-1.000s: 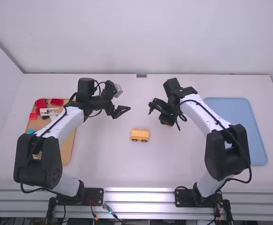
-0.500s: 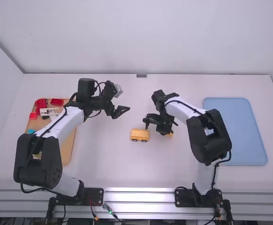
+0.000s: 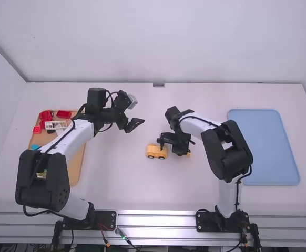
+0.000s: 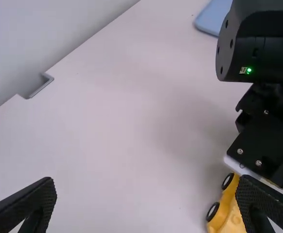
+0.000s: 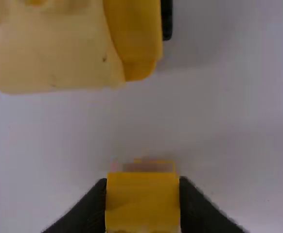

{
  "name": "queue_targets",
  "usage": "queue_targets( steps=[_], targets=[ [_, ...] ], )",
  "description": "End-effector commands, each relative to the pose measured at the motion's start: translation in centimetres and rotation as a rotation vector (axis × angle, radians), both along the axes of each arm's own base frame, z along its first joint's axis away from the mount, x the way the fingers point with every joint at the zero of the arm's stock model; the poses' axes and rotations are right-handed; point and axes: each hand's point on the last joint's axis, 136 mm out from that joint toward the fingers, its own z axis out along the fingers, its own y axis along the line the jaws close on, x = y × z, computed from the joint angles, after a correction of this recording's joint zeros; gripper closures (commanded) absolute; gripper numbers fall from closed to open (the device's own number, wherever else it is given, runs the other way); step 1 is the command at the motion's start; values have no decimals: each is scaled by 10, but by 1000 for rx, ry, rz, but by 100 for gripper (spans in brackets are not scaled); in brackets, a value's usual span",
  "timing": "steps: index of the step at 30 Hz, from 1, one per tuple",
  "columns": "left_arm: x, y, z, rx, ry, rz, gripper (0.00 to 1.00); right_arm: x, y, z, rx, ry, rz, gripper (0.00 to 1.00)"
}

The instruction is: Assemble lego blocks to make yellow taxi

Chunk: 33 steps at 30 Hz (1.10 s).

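- One white table (image 3: 116,184)
- Two trays: blue tray (image 3: 268,147), orange tray (image 3: 78,165)
- Two grippers: left gripper (image 4: 146,180) spread wide; right gripper (image 5: 142,180) opening around the yellow block (image 5: 142,208)
- One wheeled yellow body (image 3: 156,151), mid-table, seemingly built
- One yellow block near it, probably left to fit on top

Room across white tabletop (image 3: 113,170) between orange tray (image 3: 78,165) and yellow toy car (image 3: 154,151); right arm (image 3: 199,126) blocks straight way from car to blue tray (image 3: 271,149).
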Motion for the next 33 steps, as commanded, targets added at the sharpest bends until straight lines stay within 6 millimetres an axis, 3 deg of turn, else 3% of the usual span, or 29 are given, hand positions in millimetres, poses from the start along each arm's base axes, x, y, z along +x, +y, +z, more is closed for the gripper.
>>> queue_targets(
  steps=[1,3,6,12,20,25,33],
  targets=[
    [2,0,7,-4,-15,-4,1,-1,-7,-5,-34,4,-13,22],
    [2,1,7,-4,-14,-1,1,4,-6,-2,-38,-14,-34,11],
    [-1,0,4,1,-4,-8,1,12,1,5,-10,-28,-47,1],
    [-6,0,-2,17,9,-25,1,5,9,34,159,40,-32,1],
    [-37,-16,-17,14,-91,-247,1,7,5,70,471,22,-110,1],
    [-55,-25,-24,-43,-142,-335,1,9,-1,60,600,-43,-108,1],
    [-80,-33,-34,-132,-196,-411,1,3,-11,24,712,-132,-134,1]
  ],
)
